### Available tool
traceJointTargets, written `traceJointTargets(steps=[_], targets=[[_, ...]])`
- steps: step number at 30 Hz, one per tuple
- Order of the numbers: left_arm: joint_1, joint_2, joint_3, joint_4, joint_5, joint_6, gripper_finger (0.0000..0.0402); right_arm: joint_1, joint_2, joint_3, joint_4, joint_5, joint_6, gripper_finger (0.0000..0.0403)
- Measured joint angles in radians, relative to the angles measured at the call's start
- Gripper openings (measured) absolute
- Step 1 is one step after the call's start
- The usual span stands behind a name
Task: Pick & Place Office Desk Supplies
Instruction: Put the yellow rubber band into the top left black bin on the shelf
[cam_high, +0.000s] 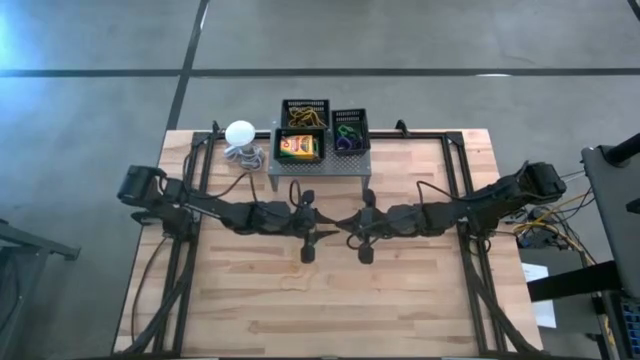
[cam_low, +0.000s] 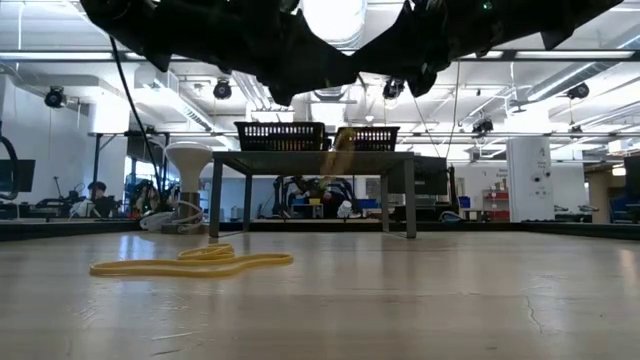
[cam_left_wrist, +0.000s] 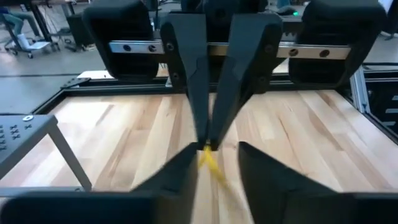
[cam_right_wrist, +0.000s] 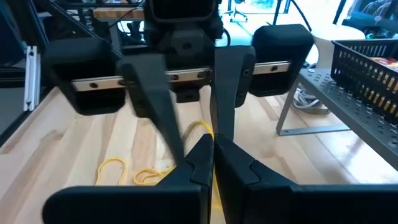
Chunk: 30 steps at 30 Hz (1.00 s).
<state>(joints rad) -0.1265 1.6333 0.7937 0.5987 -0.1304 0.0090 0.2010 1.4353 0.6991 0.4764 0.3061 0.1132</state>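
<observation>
Both dark two-finger grippers meet tip to tip above the middle of the light wooden slatted table (cam_high: 400, 300), just in front of the grey perforated metal stand (cam_high: 322, 182); each arm reaches in from its own side.

Right gripper (cam_left_wrist: 208, 144): clenched; its fingertips pinch one end of a thin yellow-tan rubber band (cam_left_wrist: 211, 163), which trails from the pinch into the gap of the opposing tool.

Left gripper (cam_right_wrist: 199, 140): released; its two fingers stand apart on either side of the right gripper's tips, and contact with the band cannot be told.

Further loose yellow-tan rubber bands (cam_low: 190, 265) lie flat on the table below the grippers.

On the stand: a black mesh tray (cam_high: 305, 113) at the rear holding tan bands; a second black mesh tray (cam_high: 281, 147) in front of it holding yellow-and-green flat boxes (cam_high: 298, 148); a third black mesh tray (cam_high: 350, 116) beside them holding small purple, blue and green rings (cam_high: 348, 138).

A white funnel-shaped object with a coiled cord (cam_high: 240, 133) sits on the table just beside the stand, on the left arm's side.
</observation>
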Motion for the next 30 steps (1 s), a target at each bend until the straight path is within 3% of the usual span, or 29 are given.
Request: traceJointTargets(steps=[6, 10, 14, 20, 30], targets=[[0.0, -0.001, 0.0, -0.008, 0.059, 0.021, 0.001, 0.0, 0.0, 0.0, 0.001, -0.02, -0.015, 0.0009], [-0.001, -0.026, 0.01, -0.093, 0.064, 0.009, 0.0003, -0.002, -0.015, 0.0, -0.047, -0.049, 0.015, 0.0032], [-0.003, -0.083, 0.04, -0.24, 0.043, -0.028, 0.0002, -0.002, -0.073, 0.0, -0.187, -0.053, 0.073, 0.0076], [-0.012, -0.195, 0.074, -0.395, 0.015, -0.036, 0.0001, 0.007, -0.179, -0.036, -0.239, -0.056, 0.055, 0.0132], [-0.01, -0.353, 0.098, -0.449, 0.02, -0.112, 0.0, 0.011, -0.363, -0.19, -0.232, -0.08, 0.067, 0.0155]])
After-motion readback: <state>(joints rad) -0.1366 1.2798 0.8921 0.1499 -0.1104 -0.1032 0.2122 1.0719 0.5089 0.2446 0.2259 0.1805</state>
